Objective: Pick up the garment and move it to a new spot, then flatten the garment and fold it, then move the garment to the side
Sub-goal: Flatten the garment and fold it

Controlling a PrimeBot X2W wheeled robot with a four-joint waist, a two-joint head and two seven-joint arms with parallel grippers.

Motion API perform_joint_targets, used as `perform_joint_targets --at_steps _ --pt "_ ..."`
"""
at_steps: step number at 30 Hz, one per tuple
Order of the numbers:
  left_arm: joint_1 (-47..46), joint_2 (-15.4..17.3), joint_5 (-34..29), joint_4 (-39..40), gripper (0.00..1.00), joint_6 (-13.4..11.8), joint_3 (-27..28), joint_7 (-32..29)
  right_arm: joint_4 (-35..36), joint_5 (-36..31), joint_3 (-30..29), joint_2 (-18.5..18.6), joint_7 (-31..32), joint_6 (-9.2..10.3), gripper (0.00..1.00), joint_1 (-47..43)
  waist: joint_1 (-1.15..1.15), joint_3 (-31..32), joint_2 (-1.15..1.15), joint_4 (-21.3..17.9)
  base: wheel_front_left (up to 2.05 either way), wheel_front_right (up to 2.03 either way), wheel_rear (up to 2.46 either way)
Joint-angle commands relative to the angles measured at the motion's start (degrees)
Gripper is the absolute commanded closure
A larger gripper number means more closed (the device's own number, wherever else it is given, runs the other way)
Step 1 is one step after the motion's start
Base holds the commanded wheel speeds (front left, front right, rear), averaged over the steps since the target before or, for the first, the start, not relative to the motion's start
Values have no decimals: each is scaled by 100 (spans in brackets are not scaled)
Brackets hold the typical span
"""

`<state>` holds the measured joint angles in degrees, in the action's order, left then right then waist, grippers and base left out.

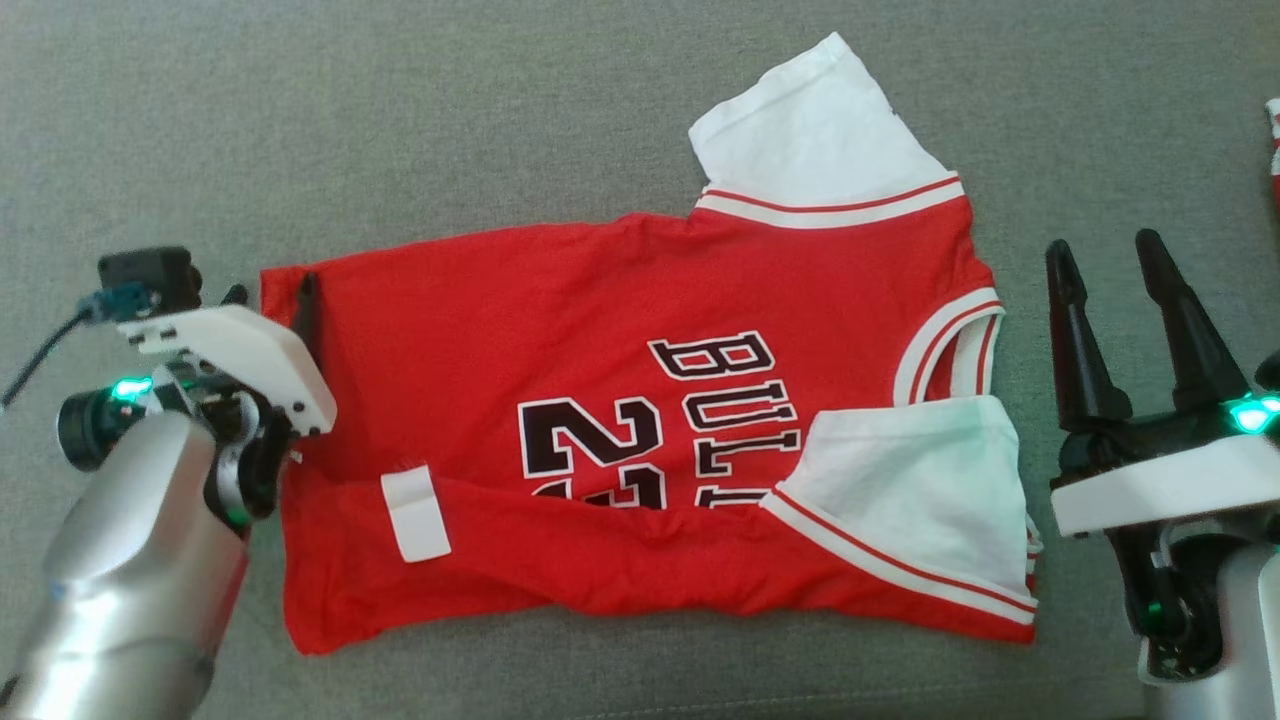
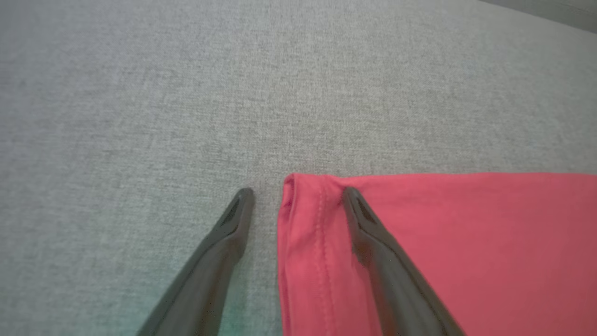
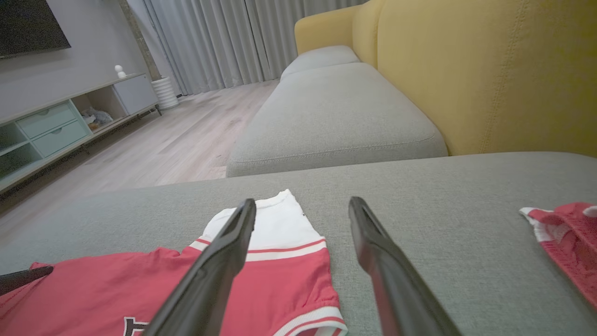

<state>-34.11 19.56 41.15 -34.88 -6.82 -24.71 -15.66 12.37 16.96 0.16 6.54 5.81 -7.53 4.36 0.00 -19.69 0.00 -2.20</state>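
Note:
The garment [image 1: 620, 400] is a red jersey with white sleeves and black lettering, lying spread on the grey sofa cushion [image 1: 400, 120]. Its near long edge is folded over, showing a white label [image 1: 415, 512]. My left gripper [image 1: 270, 290] is open at the hem's far left corner. In the left wrist view this gripper [image 2: 297, 192] straddles the red hem corner [image 2: 308, 224], one finger over the cloth, the other on the cushion. My right gripper [image 1: 1105, 250] stands open beside the collar end, holding nothing. In the right wrist view part of the white sleeve [image 3: 280, 224] shows between the right gripper's fingers.
Another red and white cloth [image 3: 564, 233] lies on the cushion to the right, its edge at the frame border [image 1: 1275, 150]. A yellow backrest [image 3: 466, 70] rises behind the seat. Wooden floor [image 3: 186, 140] and a low cabinet [image 3: 56, 126] lie beyond the cushion's edge.

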Motion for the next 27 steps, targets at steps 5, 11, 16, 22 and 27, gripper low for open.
perform_joint_targets --at_steps 5,11,16,22,27 --pt "-105 175 102 -200 100 337 -141 -640 -89 46 -16 137 -10 4 0 270 0 106 0 -25 0 0 0" --pt "-147 230 -45 -69 100 271 -179 -377 -835 124 26 401 41 4 0 877 0 234 0 12 0 0 0" --pt "-280 137 -88 47 100 194 -132 -82 -1684 267 167 623 143 4 0 1491 0 194 0 150 0 0 0" --pt "-728 -233 -169 161 100 160 -210 206 -3077 637 735 945 164 4 0 2735 0 -261 0 601 0 0 0" --pt "-1036 -507 -279 145 100 123 -331 371 -4019 871 1215 1161 336 4 0 3607 0 -579 0 943 0 0 0"
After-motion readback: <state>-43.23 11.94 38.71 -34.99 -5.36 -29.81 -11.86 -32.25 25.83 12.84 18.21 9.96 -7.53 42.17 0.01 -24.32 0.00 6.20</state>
